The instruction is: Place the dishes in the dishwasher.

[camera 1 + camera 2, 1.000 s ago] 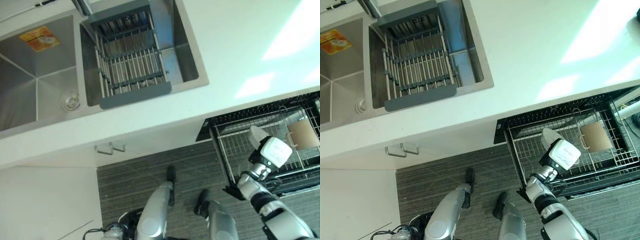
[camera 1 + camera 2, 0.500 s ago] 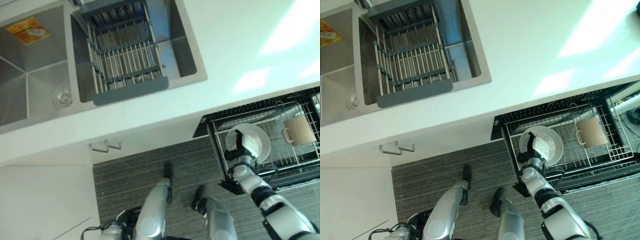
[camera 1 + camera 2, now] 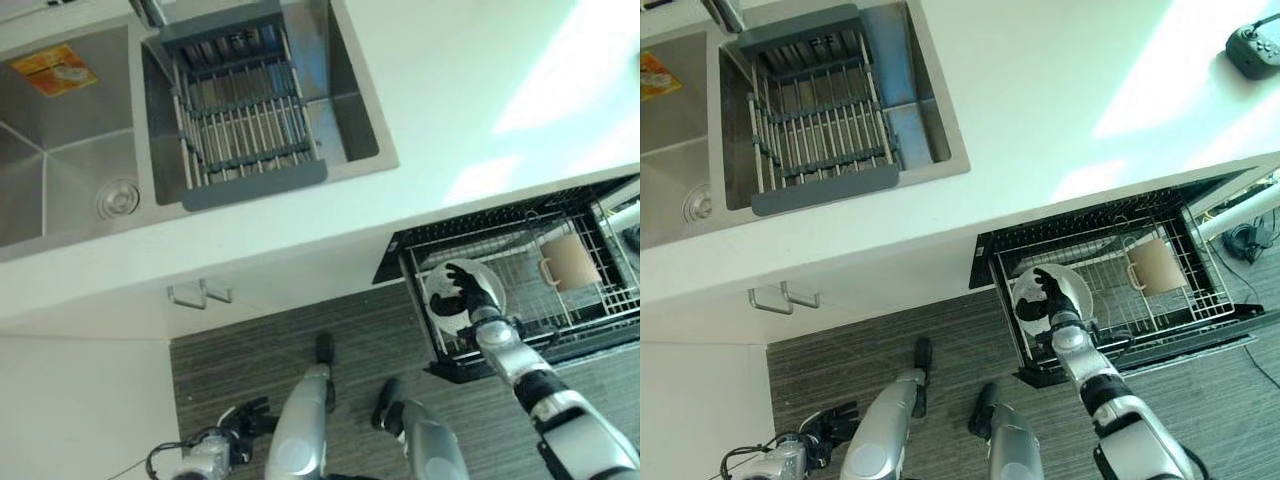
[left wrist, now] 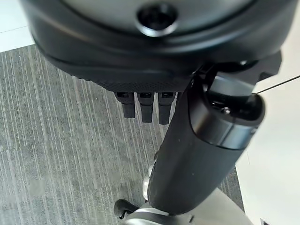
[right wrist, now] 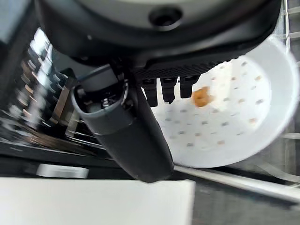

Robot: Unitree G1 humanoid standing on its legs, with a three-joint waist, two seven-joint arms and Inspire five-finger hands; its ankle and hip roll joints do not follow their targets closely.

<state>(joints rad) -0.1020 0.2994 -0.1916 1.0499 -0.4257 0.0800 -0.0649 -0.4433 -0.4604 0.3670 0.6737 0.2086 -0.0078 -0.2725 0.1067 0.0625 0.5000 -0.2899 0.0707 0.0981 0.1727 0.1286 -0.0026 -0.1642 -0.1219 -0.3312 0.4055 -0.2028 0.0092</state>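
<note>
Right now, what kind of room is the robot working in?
Most likely a home kitchen: a stainless steel double sink with a grey drying rack, a white countertop, and a pulled-out wire dishwasher rack holding a white plate and a tan mug.

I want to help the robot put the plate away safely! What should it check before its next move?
1. Rack pulled out: ok.
2. Plate over the rack's near-left part: ok.
3. Right hand on the plate: ok, though its fingers are open, no longer holding it.
4. Plate seated between the wires: cannot tell.
5. Mug apart from the plate: ok.
6. Left hand down by the floor, out of the way: ok.
</note>
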